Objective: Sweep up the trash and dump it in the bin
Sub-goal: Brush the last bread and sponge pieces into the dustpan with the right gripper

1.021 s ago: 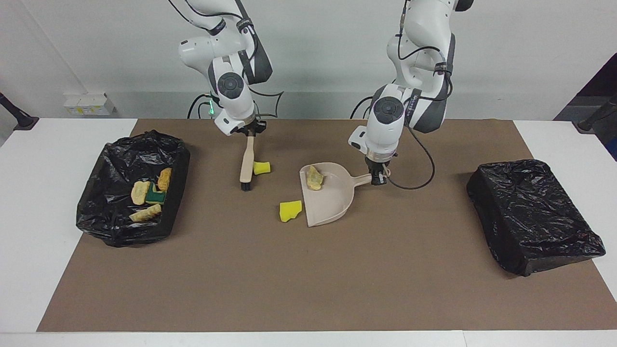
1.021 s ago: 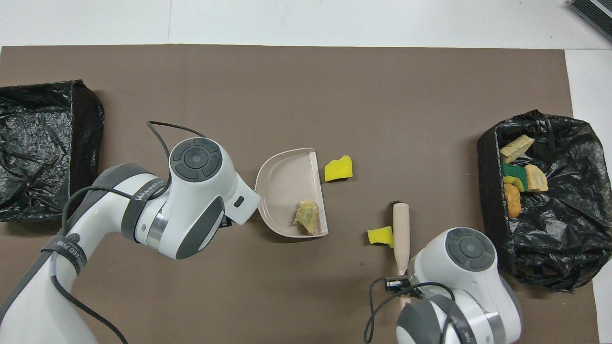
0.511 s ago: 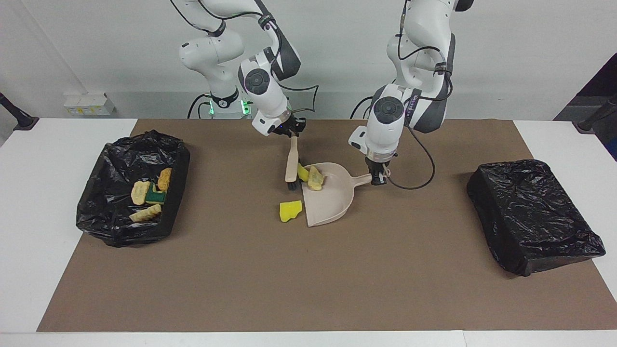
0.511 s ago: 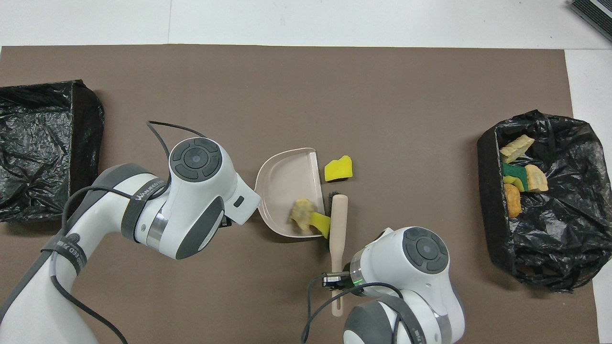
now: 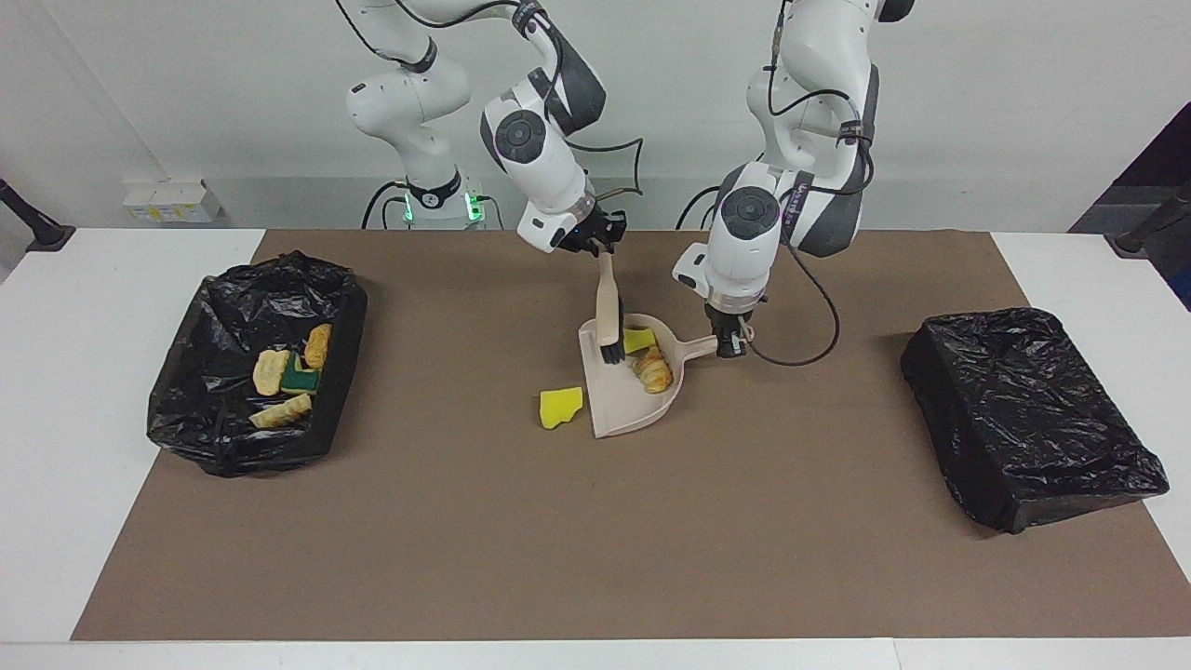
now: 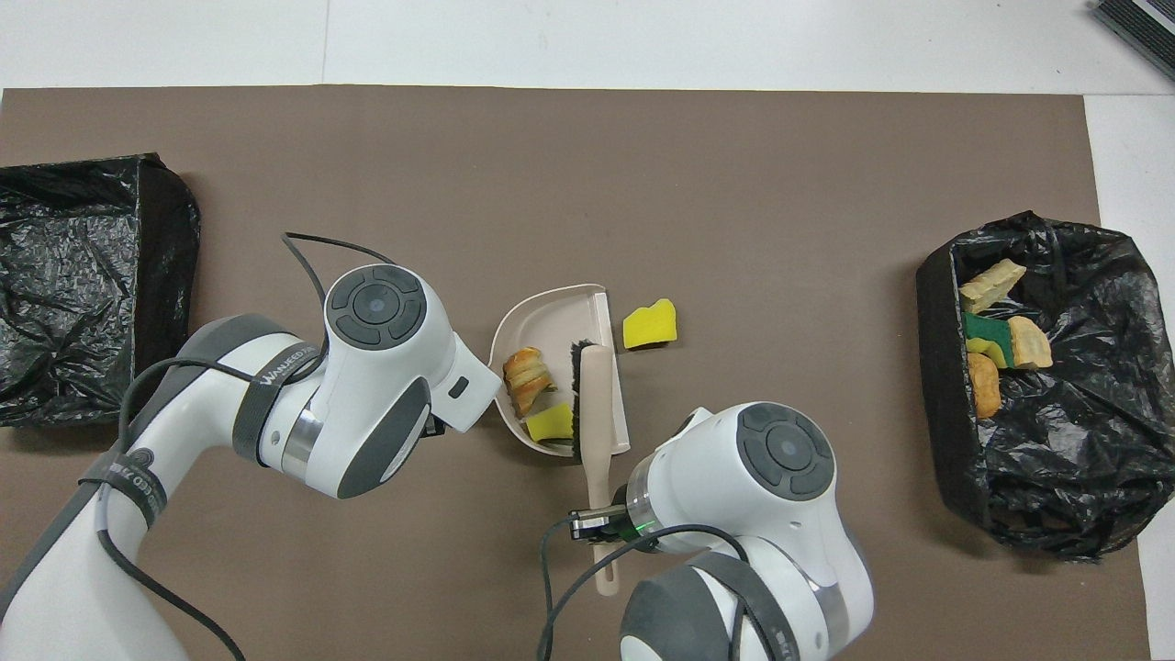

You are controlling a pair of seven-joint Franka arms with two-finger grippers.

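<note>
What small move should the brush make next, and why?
Probably lift the brush, held by the right gripper, out of the dustpan and set it beside the yellow chunk lying just outside the pan's lip; two pieces are already inside.

High cam facing robots, overhead cam opposite, both show mat (image 5: 595, 521)

You are seeing lettering: two dark straps (image 6: 280, 390) around the left arm (image 6: 229, 404) are showing white capitals in the overhead view, too small to make out with certainty. A dark strap on the right arm is carrying text too.
</note>
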